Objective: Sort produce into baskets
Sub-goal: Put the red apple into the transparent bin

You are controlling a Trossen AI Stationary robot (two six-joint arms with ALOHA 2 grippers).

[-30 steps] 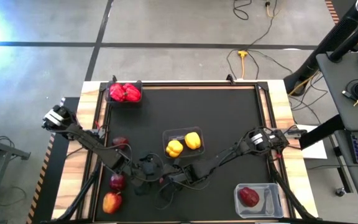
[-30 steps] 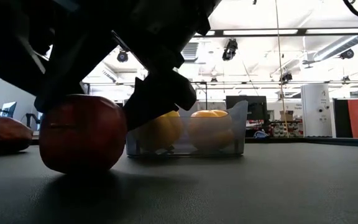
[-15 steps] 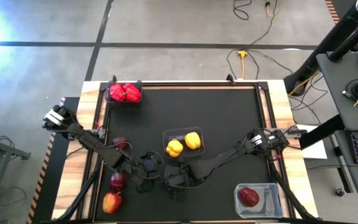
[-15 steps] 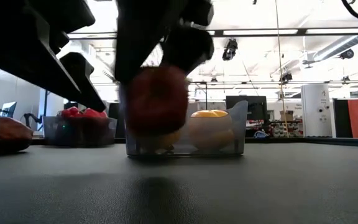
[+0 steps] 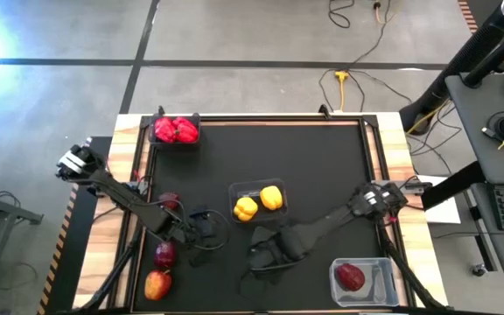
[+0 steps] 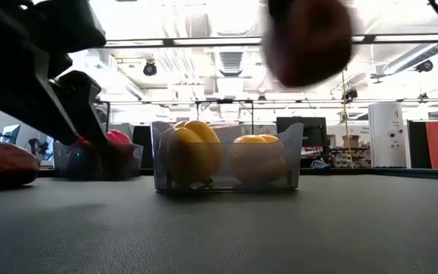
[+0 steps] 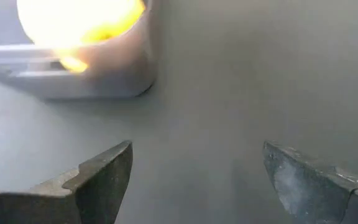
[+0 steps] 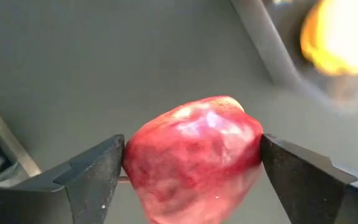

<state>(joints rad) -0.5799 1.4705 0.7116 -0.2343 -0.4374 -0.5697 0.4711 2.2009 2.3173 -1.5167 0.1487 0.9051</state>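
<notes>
We see the right gripper clamped on a dark red apple, one finger pressed against each side of it. In the low view this apple hangs high above the black worktop, clear of everything else. From above, the right gripper sits near the front of the worktop, between the middle tub and the tub at the front right corner.

The left gripper stands spread apart with nothing between its fingers, hovering over bare worktop close to a corner of the clear middle tub. From above, the left gripper lies just to the left of that tub.

The clear middle tub holds two yellow peppers, side by side. A dark tub at the back left corner holds red peppers. A clear tub at the front right corner holds one red apple.

Loose fruit lies along the left edge of the worktop: one dark red apple beside the left arm, another nearer the front, and a red and yellow piece at the front left corner, just beside it.
</notes>
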